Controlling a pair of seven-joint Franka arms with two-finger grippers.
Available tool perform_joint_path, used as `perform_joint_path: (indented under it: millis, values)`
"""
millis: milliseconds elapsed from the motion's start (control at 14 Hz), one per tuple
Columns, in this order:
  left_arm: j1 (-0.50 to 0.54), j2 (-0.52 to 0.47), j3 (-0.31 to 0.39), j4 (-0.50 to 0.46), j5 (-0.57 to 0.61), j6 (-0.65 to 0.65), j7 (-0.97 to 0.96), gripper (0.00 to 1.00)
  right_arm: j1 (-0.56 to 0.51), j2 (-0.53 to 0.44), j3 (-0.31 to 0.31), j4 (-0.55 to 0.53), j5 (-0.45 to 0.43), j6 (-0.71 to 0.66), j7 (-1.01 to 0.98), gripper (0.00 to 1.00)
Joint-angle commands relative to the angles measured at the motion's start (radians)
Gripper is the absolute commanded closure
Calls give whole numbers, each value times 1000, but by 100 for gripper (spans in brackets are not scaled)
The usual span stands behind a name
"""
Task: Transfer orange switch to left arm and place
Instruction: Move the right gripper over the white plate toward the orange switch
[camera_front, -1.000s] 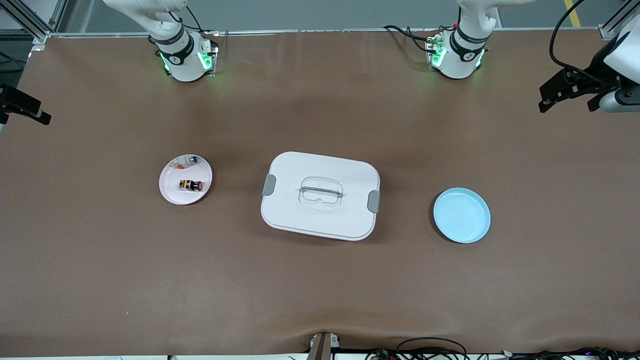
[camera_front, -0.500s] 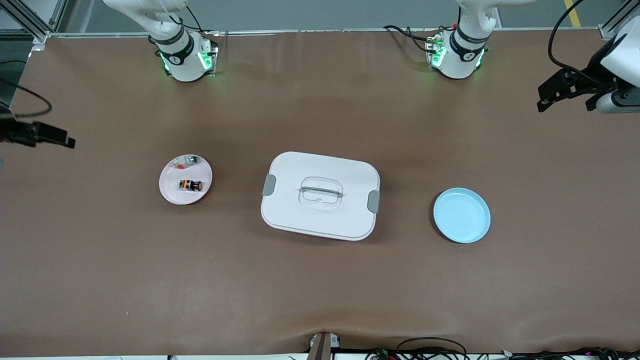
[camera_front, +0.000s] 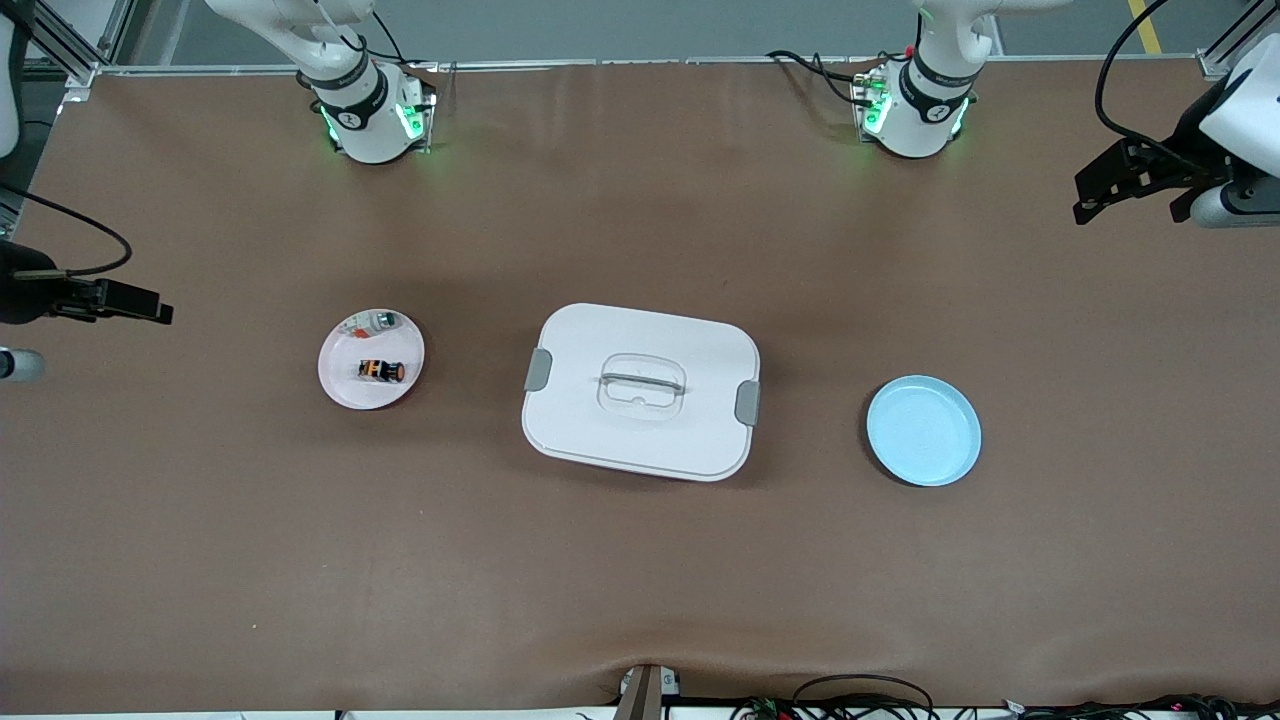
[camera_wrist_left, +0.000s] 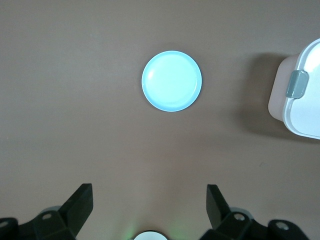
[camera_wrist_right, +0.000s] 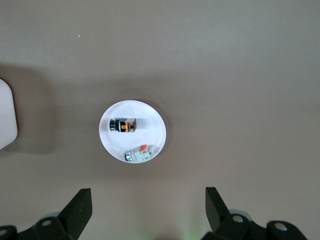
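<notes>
Both pairs of fingers are standing wide apart and holding nothing: we are recording the right gripper (camera_front: 150, 305) with its fingers (camera_wrist_right: 80, 207) spread and bare, and the left gripper (camera_front: 1100, 190) with its fingers (camera_wrist_left: 82, 202) likewise spread and bare. Working outward, we are finding the right gripper over bare table at the right arm's end, short of the white plate (camera_front: 345, 385), while the left gripper is hanging over the table edge at the left arm's end, well apart from the blue plate (camera_front: 925, 432). Comparing with the earlier front views, we are noting that the right gripper is travelling in from the table edge toward the white plate, while the left arm is barely shifting and appears to be waiting. The orange switch (camera_front: 381, 371) is lying on its side on the white plate, untouched, beside a whitish-clear part (camera_front: 378, 321) that lies farther from the front camera on the same plate. The box (camera_front: 640, 392) is sitting closed in the middle of the table, between the two plates. We are judging the task to be at its opening approach: the pick is not yet made, and the right arm is closing on the switch. We are flagging two concerns: the neighbouring part is close enough to be taken by mistake, and any handover must pass clear of the box.
</notes>
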Motion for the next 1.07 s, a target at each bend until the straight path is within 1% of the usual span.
perform_joint_path:
  millis: [0, 143, 286, 500, 786, 857, 929, 1000]
  values:
    - [-5, 3, -5, 3, 21, -8, -9, 0, 41, -8, 3, -117, 23, 100, 31, 0]
    - [-5, 5, -5, 2, 21, -7, -11, 0, 46, -20, 3, -217, 105, 177, 106, 0]
    - [-5, 5, -6, 0, 21, -7, -11, 0, 73, -31, 1, -289, 106, 250, 117, 0]
    - [-5, 5, -6, -1, 21, -8, -11, 0, 66, -63, -2, -369, 104, 292, 131, 0]
    - [-5, 6, -12, -1, 21, -8, -11, 0, 41, -83, -5, -374, 102, 312, 131, 0]
    - [-5, 6, -12, -1, 21, -7, -11, 0, 41, -79, -5, -377, 86, 324, 131, 0]
    - [-5, 6, -12, -1, 21, -8, -11, 0, 41, -74, -5, -392, 66, 365, 131, 0]
    - [-4, 6, -14, -3, 21, -7, -11, 0, 41, -74, -4, -439, 66, 432, 133, 0]
